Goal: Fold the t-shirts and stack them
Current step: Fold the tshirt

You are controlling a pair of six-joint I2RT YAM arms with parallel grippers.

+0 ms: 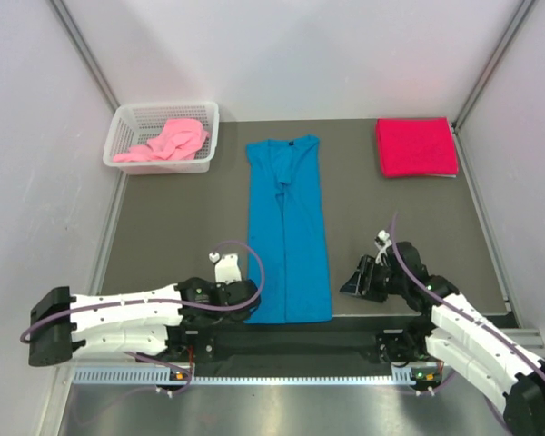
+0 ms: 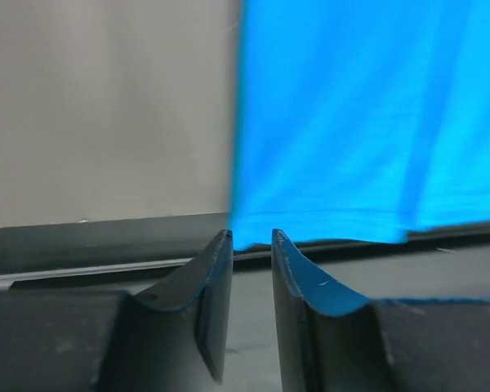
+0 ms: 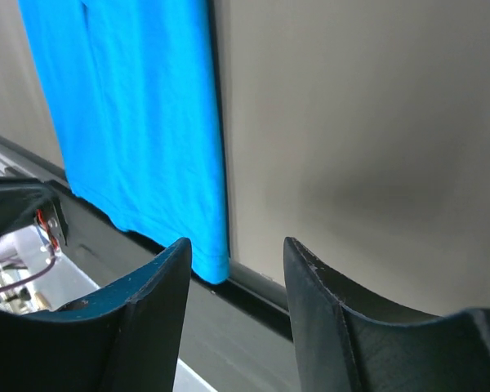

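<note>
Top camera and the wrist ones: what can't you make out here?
pink t-shirt: top view, bunched up; the basket wall hides its lower part.
red t-shirt: top view, folded; layers underneath hidden.
blue t-shirt: left wrist view, blurred, cut off by top and right edges; collar out of frame.
</note>
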